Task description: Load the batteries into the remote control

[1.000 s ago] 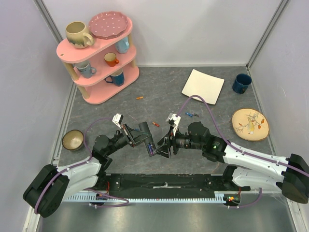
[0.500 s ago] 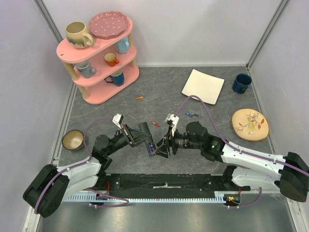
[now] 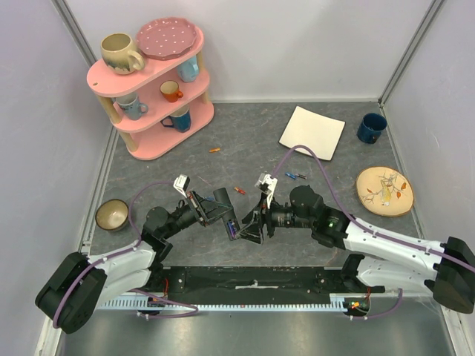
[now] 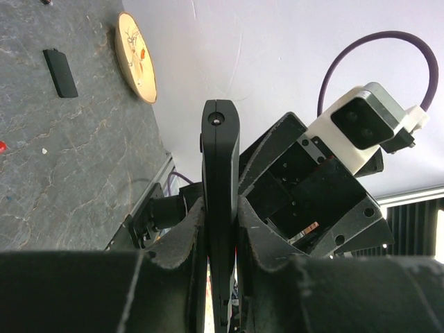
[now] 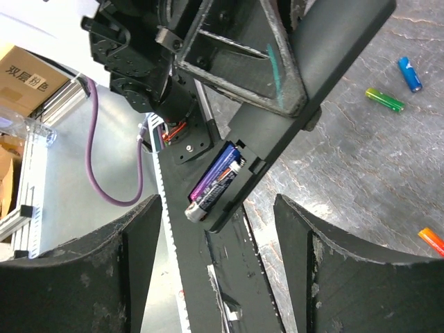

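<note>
My left gripper is shut on the black remote control and holds it above the table. In the left wrist view the remote stands edge-on between the fingers. In the right wrist view the remote shows its open recess with two batteries in it, the near end of the black-and-silver one tilted out. My right gripper is open and empty, just short of that battery. Loose batteries lie on the table: blue, green, orange, and an orange one farther back.
A pink shelf with mugs stands at the back left and a bowl at the left. A white square plate, a blue mug and a patterned plate are on the right. A small black flat piece lies on the table.
The right arm shifted slightly left, then back to the right. The left gripper and the remote have stayed still.
</note>
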Controlling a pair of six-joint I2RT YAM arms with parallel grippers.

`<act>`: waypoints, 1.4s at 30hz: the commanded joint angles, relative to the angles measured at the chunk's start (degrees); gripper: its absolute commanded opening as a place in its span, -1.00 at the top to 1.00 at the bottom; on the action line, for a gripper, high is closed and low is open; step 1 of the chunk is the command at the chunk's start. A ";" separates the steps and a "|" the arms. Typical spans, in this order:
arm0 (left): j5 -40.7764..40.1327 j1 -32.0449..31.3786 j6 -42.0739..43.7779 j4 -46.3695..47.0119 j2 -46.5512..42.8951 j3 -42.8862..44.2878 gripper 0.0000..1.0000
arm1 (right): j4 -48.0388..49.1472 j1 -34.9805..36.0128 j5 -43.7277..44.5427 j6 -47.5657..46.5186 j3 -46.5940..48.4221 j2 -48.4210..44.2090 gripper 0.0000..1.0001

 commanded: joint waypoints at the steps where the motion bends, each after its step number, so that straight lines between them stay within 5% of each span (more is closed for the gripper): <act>1: 0.29 -0.16 1.73 2.49 0.48 0.71 0.96 | 0.04 -0.22 -3.45 -1.56 1.82 -2.09 -0.47; 42: 0.55 -0.43 0.94 3.54 -0.92 -0.08 0.96 | 2.06 -3.99 -1.69 2.31 0.77 3.36 -0.31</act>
